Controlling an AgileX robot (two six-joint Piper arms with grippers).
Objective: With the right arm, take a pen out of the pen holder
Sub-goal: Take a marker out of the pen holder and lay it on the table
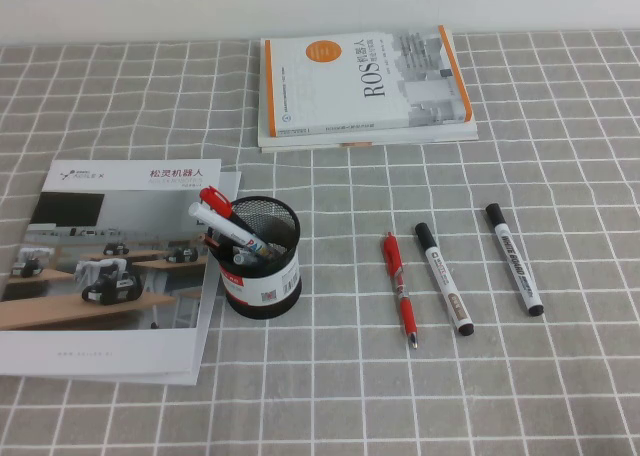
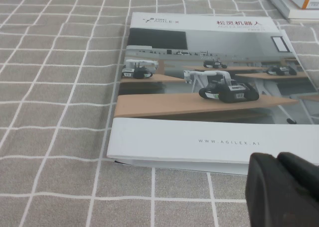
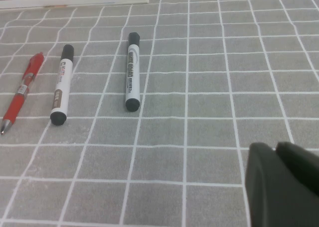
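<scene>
A black mesh pen holder [image 1: 261, 263] stands left of the table's middle and holds several pens, among them a red-capped white marker [image 1: 224, 214]. To its right three pens lie on the cloth: a red pen [image 1: 400, 288] [image 3: 20, 92], a white marker [image 1: 444, 278] [image 3: 61, 84] and another white marker [image 1: 514, 259] [image 3: 132, 71]. My right gripper [image 3: 275, 147] is shut and empty, hovering over bare cloth on my side of those pens. My left gripper [image 2: 276, 157] is shut and empty, near the brochure's front edge. Neither arm shows in the high view.
A robot brochure [image 1: 110, 266] [image 2: 209, 87] lies left of the holder, touching its base. A white and orange book [image 1: 365, 86] lies at the back. Grey checked cloth [image 1: 520, 396] covers the table.
</scene>
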